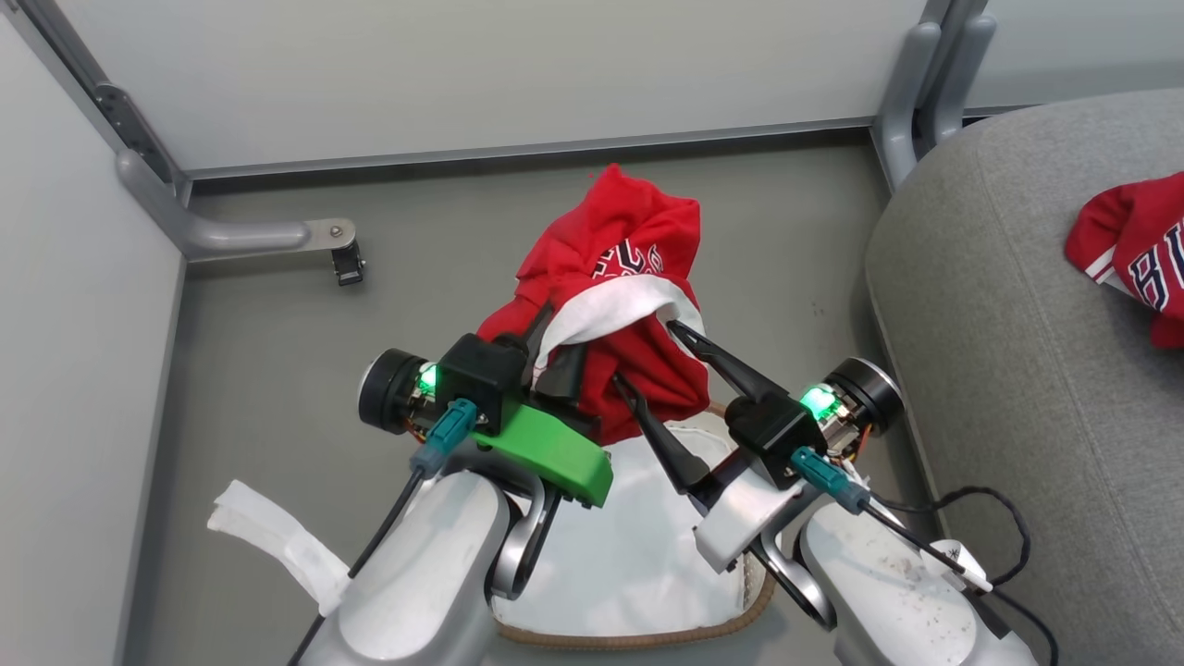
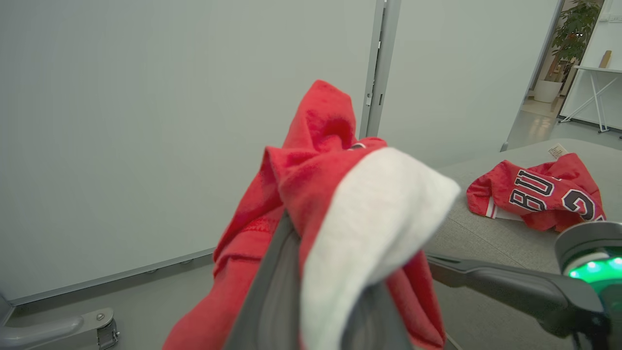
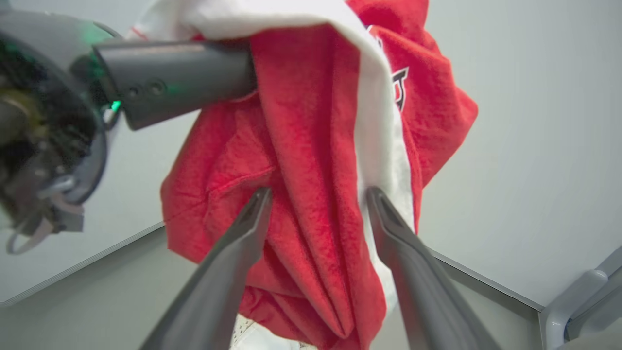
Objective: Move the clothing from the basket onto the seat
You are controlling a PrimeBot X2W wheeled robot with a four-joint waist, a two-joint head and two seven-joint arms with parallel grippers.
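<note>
Pale grey partition panels (image 1: pixel 462 74) stand beyond the left gripper (image 1: pixel 553 347) on a dull grey floor (image 1: pixel 268 351). A metal foot (image 1: pixel 240 236) braces one to its left; far right, a potted plant (image 2: pixel 576 34) and white table (image 2: pixel 595 82) catch brighter light.

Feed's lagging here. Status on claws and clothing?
Left claw shut on red garment, held above basket. Right claw open, astride its folds. Jersey on seat. No obstruction seen.

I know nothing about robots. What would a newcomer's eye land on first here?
A bunched red garment with white trim hangs in the middle, above the basket, pinched in the left gripper while the open right gripper straddles its folds. At the far right, a second red jersey lies on the grey seat.
</note>
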